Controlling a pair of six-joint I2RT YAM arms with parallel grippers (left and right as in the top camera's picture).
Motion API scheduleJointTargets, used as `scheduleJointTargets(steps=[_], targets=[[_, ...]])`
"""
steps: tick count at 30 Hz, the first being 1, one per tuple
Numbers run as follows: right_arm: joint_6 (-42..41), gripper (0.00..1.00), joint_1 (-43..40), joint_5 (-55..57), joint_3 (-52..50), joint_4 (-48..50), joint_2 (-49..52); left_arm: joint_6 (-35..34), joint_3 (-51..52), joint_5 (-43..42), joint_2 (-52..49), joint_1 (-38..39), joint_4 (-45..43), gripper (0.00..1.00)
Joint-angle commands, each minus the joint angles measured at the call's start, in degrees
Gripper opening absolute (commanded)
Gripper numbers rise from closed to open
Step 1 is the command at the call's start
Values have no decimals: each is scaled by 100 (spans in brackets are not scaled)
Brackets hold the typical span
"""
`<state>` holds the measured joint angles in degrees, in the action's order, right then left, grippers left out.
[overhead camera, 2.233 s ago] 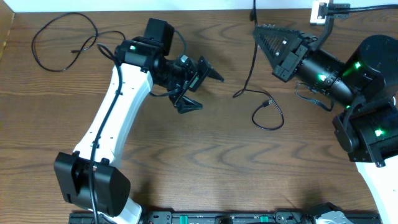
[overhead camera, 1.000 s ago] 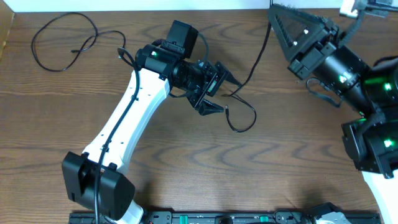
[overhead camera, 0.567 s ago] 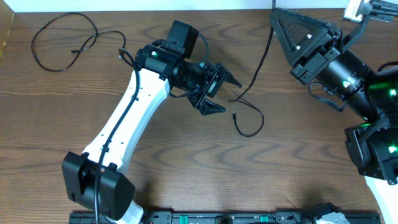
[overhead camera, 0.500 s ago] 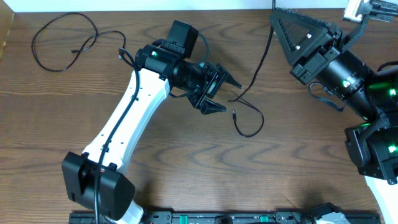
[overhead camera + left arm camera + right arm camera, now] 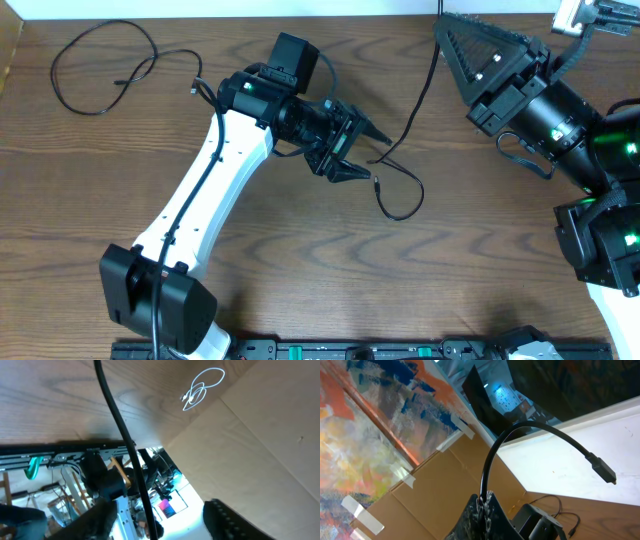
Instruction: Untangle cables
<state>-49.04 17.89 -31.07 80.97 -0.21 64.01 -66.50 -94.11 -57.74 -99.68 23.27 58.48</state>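
The left gripper [image 5: 377,155] is hovering half open, the black cable [image 5: 117,410] running between its jaws. The right gripper [image 5: 485,502] is pinching that cable near its far plug, the loop lying just past the left jaws.

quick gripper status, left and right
Left gripper: open, the black cable passing through its gap.
Right gripper: shut on the black cable.

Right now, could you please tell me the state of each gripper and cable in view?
left gripper: open; the held black cable passes between its fingers.
right gripper: shut on the held black cable near its plug.
held black cable: trails to a loop on the table.
other black cable: loose loop on the table, untouched.
white cable: loosely coiled, lying alone.
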Motion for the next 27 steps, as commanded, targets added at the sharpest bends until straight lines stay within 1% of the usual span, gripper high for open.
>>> scheduleJointTargets(steps=[1,2,4,7,11,12,15,20,27], targets=[[-24,1,-59,44,42,-4,-37,-26,15,-118,-33,7,11,55],[-22,1,-59,42,42,-4,-37,-26,15,-118,-33,7,11,54],[-24,1,-59,7,42,-2,-37,-26,15,-118,-33,7,11,49],[-24,1,-59,-15,42,-2,-37,-24,15,-118,-33,7,13,45],[-24,1,-59,-15,42,-2,-37,-26,15,-120,-33,7,11,42],[-24,1,-59,-15,42,-2,-37,-26,15,-120,-33,7,13,39],[-24,1,-59,-17,42,-2,-37,-24,15,-122,-33,7,13,37],[-24,1,-61,-15,42,-2,-37,-26,15,-122,-33,7,13,28],[-22,1,-61,-15,42,-2,-37,-26,15,-118,-33,7,11,25]])
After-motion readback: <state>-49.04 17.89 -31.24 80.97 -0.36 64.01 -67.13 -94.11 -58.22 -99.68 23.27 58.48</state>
